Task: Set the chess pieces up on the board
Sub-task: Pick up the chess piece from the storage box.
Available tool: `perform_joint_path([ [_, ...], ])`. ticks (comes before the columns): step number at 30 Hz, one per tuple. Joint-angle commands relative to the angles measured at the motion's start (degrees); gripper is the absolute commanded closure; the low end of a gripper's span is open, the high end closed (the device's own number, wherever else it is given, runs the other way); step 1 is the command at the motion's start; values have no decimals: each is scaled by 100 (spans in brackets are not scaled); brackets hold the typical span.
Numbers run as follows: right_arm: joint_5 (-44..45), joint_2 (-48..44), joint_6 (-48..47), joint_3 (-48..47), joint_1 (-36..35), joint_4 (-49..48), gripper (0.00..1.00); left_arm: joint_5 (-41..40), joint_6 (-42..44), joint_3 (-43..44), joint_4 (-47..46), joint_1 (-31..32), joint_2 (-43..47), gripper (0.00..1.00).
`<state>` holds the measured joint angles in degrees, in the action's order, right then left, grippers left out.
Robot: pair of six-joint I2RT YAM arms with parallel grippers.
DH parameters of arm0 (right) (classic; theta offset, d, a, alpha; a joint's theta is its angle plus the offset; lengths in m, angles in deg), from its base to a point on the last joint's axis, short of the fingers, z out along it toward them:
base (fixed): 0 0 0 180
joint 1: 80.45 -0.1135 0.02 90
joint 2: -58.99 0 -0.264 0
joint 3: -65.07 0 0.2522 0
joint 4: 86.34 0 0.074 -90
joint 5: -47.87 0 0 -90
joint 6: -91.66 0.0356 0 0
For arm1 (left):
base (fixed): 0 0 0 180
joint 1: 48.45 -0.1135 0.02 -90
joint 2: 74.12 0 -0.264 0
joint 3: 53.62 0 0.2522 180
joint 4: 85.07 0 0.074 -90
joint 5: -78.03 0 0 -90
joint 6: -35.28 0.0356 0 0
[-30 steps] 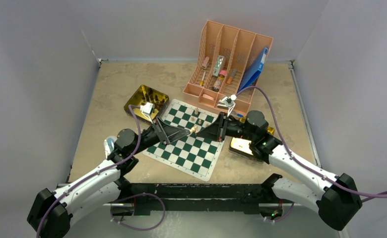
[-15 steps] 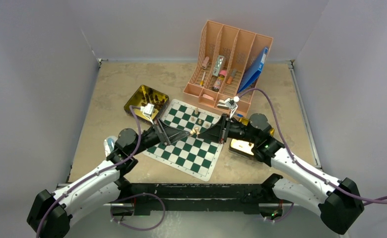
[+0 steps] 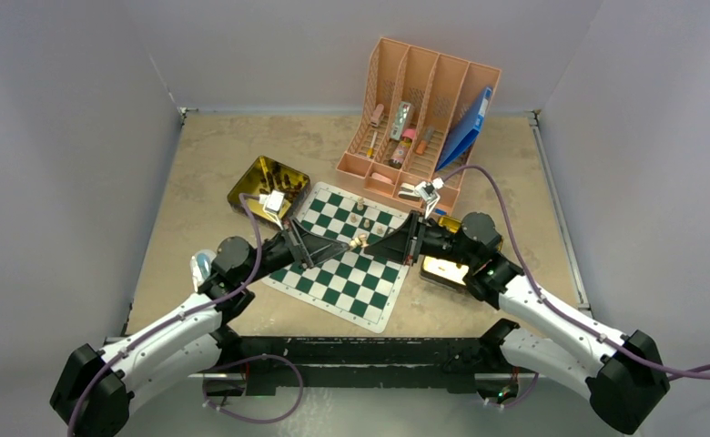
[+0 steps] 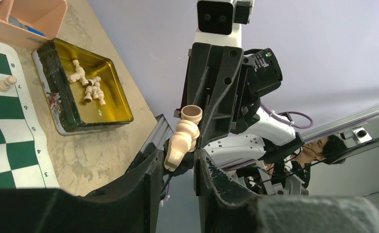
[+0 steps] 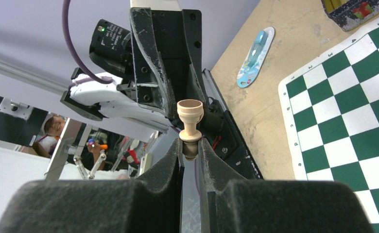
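1. Moved since a second ago: the right arm's elbow and wrist camera sit slightly farther right; the left arm barely differs.
2. Top view: left gripper (image 3: pixel 351 242) and right gripper (image 3: pixel 368 243) meet tip to tip above the far half of the board (image 3: pixel 333 278), with a pale chess piece (image 3: pixel 360 238) between them. A few standing pieces (image 3: pixel 361 202) occupy far squares. A gold tin (image 3: pixel 442 269) lies partly under the right arm.
3. Left wrist view: the piece hangs base-up and tilted, its head between the left fingers (image 4: pixel 148 179). These stand narrowly apart, and a dark gap on one side suggests they are not clamping. Beyond, the tin holds loose pieces (image 4: pixel 88 87) beside the board, and one pawn (image 4: pixel 5 83) stands on an edge square.
4. Right wrist view: the right fingers (image 5: pixel 170 165) are pinched nearly together on the piece's lower end, its cupped base clear above.
5. Handling, judged: light, rigid, smooth and rounded, so apt to swivel or slip when pinched at one end. The best hold is the narrow stem under the collar, fingers square across. It is inverted and needs turning before it can stand.
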<state>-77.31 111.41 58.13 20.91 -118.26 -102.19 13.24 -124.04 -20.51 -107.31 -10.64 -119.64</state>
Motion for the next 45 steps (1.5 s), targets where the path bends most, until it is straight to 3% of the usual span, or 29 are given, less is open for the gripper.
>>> perform_joint_path([
  [1, 118, -65, 195, 73, 15, -505, 100, 172, 370, -7, -333, 8, -50, 71],
  [9, 103, 20, 484, 232, 16, -832, 100, 286, 829, 141, -241, 8, -221, 75],
  [18, 191, 53, 340, 237, 7, -668, 100, 152, 1129, 217, 423, 8, 116, 100],
  [21, 304, -7, -129, 109, 15, -192, 100, -20, 1477, 573, 1619, 8, 388, 100],
  [28, 1251, -344, -1442, -479, 10, 1430, 100, -1245, 3142, 2281, 5687, 8, 414, 100],
  [33, 1715, -674, -2090, -530, 9, 2108, 100, -1673, 4007, 3404, 7236, 8, -320, 100],
  [39, 1878, -969, -2502, -510, 10, 2442, 100, -2226, 4899, 4982, 8627, 8, -2177, 100],
  [45, 1925, -1147, -3029, -659, 5, 2930, 100, -2495, 5508, 6242, 9245, -8, -3954, 100],
])
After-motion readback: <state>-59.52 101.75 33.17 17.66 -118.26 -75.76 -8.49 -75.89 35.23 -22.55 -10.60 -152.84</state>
